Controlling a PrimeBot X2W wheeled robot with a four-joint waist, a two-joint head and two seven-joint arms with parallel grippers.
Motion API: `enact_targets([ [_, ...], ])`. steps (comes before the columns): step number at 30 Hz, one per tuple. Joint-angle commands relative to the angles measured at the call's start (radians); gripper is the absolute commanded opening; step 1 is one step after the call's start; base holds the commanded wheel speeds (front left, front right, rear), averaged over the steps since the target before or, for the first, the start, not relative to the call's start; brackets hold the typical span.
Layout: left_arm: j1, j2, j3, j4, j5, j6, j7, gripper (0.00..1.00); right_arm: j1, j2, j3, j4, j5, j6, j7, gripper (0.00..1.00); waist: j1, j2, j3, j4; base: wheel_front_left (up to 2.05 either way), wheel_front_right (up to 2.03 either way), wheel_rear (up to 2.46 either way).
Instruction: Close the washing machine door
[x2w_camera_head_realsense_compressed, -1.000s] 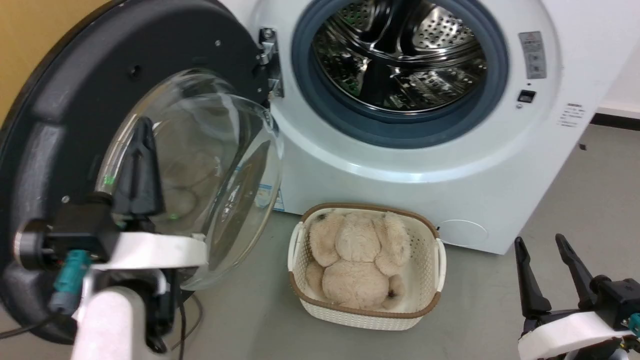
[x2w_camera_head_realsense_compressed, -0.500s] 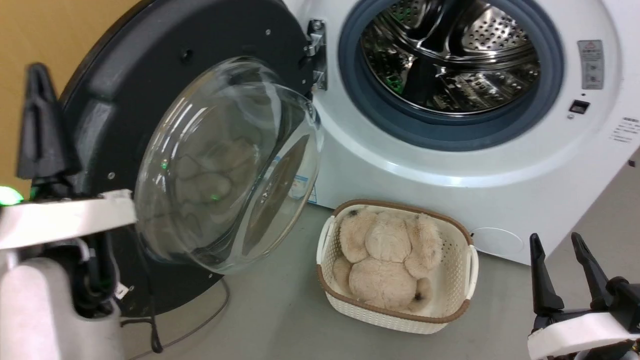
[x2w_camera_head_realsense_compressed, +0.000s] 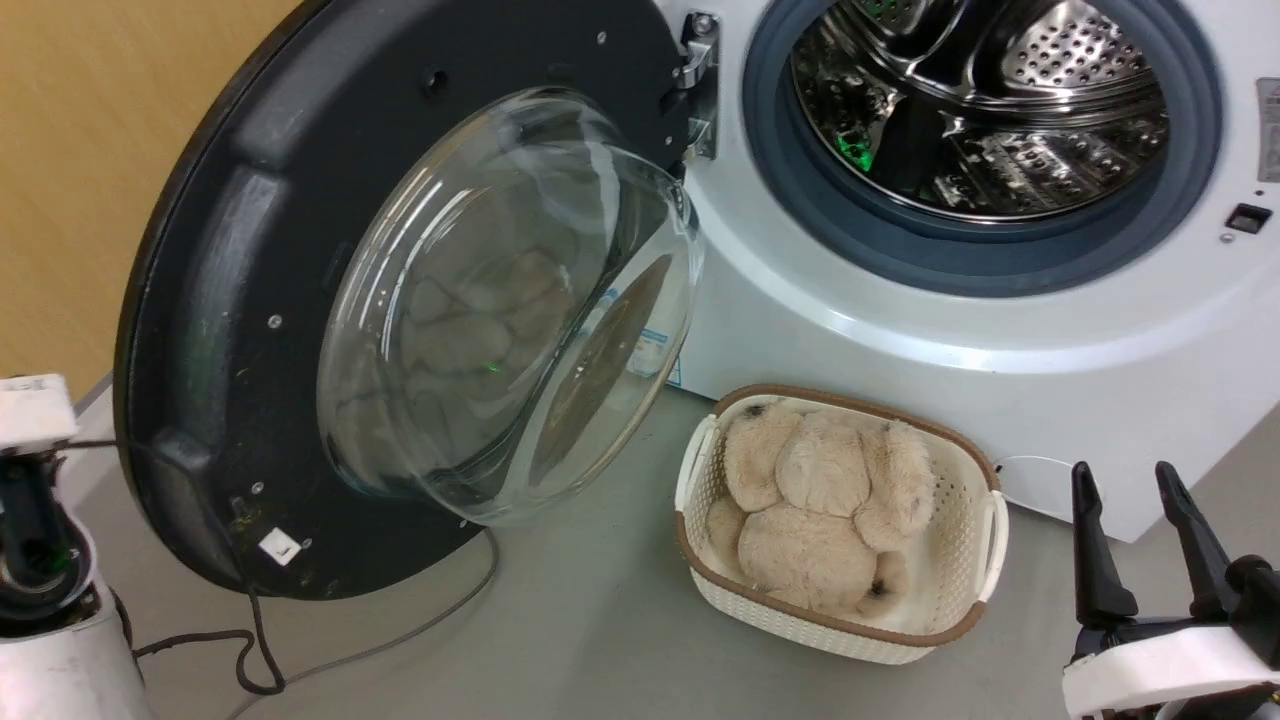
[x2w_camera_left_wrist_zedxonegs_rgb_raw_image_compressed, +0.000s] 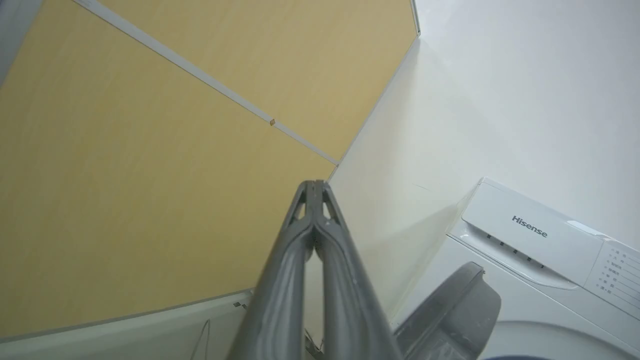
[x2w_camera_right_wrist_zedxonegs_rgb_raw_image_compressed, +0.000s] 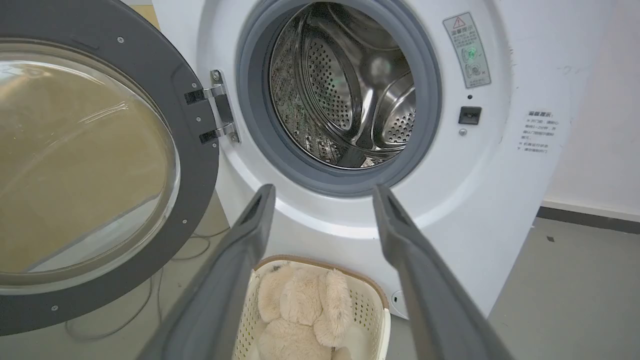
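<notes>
On the hinge side, to your left, the washing machine door (x2w_camera_head_realsense_compressed: 250, 250) stands swung wide off the one washing machine (x2w_camera_head_realsense_compressed: 900, 330). Your left pincer (x2w_camera_left_wrist_zedxonegs_rgb_raw_image_compressed: 314, 187) points up at the wall, fingers pressed together on nothing. Your right pincer (x2w_camera_head_realsense_compressed: 1122, 478) sits low, fingers upright and spread. One basket (x2w_camera_head_realsense_compressed: 985, 520) holds one plush toy (x2w_camera_head_realsense_compressed: 830, 500).

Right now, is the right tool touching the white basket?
Apart. In the head view, bare grey floor shows between the right tool and the basket.
</notes>
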Motion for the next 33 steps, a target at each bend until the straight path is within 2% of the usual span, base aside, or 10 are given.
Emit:
enact_targets([
  [1,-0.026,0.004,0.032,0.025,-0.06,0.008,0.024,0.0,-0.019,0.003,-0.007,0.002,0.009,0.001,-0.01,1.0,-0.0001,0.0,0.005,0.011,0.0,0.0,0.0],
  [7,-0.027,-0.006,0.092,0.117,-0.235,-0.001,0.13,0.0,-0.016,0.003,-0.025,0.002,0.014,0.001,-0.023,1.0,-0.0001,0.0,0.013,0.036,0.0,0.0,0.0],
  [18,0.024,-0.018,0.114,0.277,-0.439,-0.051,0.303,0.0,-0.015,0.003,-0.054,-0.001,0.021,0.001,-0.044,1.0,-0.0001,0.0,0.031,0.078,0.0,0.0,0.0],
  [24,0.062,-0.035,0.071,0.302,-0.54,-0.061,0.388,0.0,-0.016,0.003,-0.067,-0.001,0.026,0.001,-0.056,1.0,-0.0001,0.0,0.039,0.103,0.0,0.0,0.0],
  [33,0.164,-0.046,-0.046,0.226,-0.696,-0.072,0.484,0.0,-0.019,0.004,-0.078,-0.003,0.038,0.001,-0.077,1.0,-0.0001,0.0,0.047,0.146,0.0,0.0,0.0],
])
